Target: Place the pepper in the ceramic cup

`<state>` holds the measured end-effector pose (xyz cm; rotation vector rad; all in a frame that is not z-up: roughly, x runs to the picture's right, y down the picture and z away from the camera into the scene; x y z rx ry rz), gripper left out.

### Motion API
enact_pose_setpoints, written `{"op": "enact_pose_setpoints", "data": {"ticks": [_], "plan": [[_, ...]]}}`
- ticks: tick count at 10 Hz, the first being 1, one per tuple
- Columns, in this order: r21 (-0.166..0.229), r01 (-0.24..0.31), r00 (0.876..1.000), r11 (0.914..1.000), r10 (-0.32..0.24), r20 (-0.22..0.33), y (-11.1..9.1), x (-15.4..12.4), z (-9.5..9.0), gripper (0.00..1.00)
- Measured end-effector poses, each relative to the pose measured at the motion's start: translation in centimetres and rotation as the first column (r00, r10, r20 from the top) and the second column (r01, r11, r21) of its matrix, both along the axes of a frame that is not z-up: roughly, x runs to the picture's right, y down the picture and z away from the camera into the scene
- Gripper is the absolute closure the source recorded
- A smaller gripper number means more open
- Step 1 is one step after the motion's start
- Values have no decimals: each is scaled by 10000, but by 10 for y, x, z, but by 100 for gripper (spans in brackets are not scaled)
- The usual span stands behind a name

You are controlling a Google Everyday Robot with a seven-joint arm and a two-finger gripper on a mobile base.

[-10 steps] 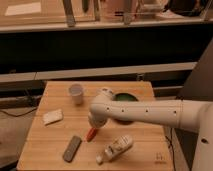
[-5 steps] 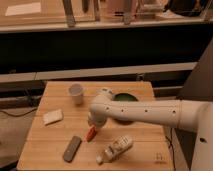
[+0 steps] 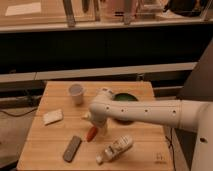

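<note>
The orange-red pepper lies near the middle of the wooden table, pointing toward its front edge. My gripper is directly over the pepper's upper end, at the tip of the white arm that reaches in from the right. The arm's wrist hides where the gripper meets the pepper. The small white ceramic cup stands upright at the back left of the table, well apart from the gripper and up-left of it.
A wide green bowl sits at the back, partly behind the arm. A white labelled bottle lies on its side at the front. A grey flat object lies front left, and a white packet at the left.
</note>
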<state>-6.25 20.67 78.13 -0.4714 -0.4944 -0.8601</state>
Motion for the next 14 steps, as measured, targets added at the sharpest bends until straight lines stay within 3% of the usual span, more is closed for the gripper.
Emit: {"op": "enact_pose_setpoints", "data": {"ticks": [4, 7, 10, 14], "plan": [[-267, -66, 9993, 9996, 56, -378, 2, -1, 6, 20], [-678, -322, 9978, 9972, 281, -599, 5, -4, 14, 20], [-1104, -930, 9950, 9895, 884, -460, 11, -5, 22, 20], [-1212, -1183, 9926, 9856, 1141, -409, 18, -10, 28, 20]]}}
